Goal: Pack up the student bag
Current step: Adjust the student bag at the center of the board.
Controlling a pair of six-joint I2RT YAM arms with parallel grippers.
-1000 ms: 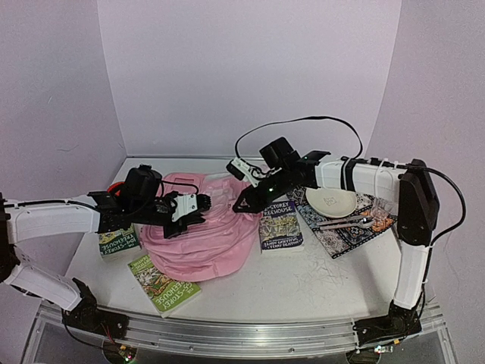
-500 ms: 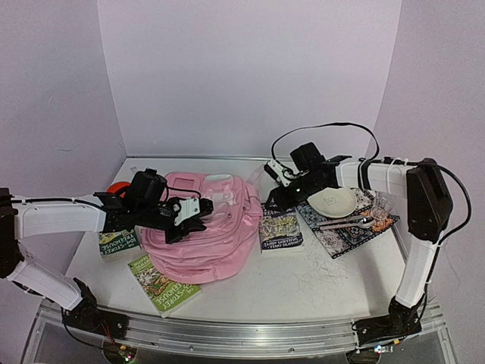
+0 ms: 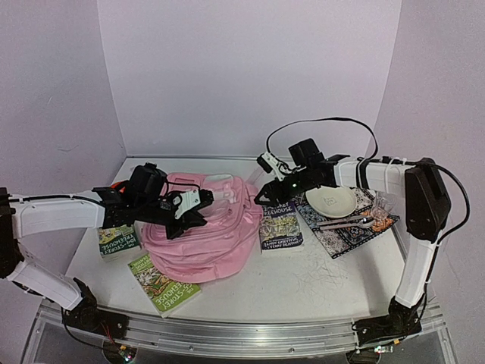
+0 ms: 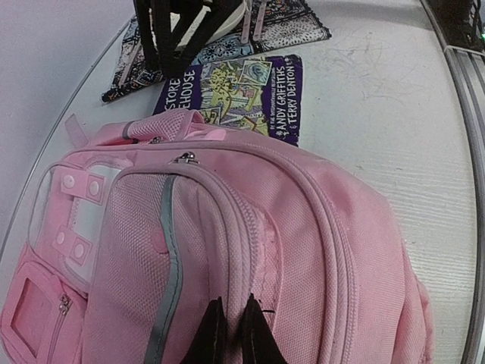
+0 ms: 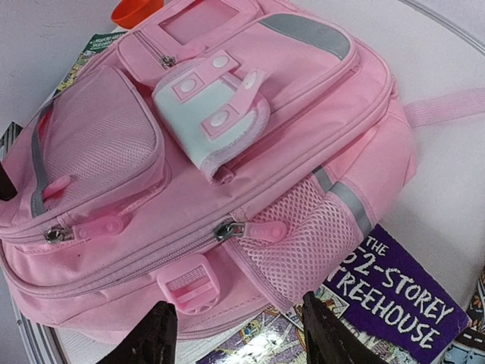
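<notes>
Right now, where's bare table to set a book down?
Widest bare patch: white tabletop near right, bordered by purple paperback book, black-and-white patterned placemat and front metal rail. Crowded: left of the soft pink fabric backpack, by two green paperbacks.

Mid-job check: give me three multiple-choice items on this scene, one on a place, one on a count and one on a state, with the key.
1. The purple book lies: A) between the backpack and the patterned mat; B) on the plate; C) on top of the backpack.
2. How many books show in the top view? A) one; B) five; C) three.
3. The right end effector is: A) shut on a book; B) open and empty; C) shut on a strap.
Key: A, it lies flat between the two; C, two green books plus the purple book; B, its fingers stand apart with nothing between.
</notes>
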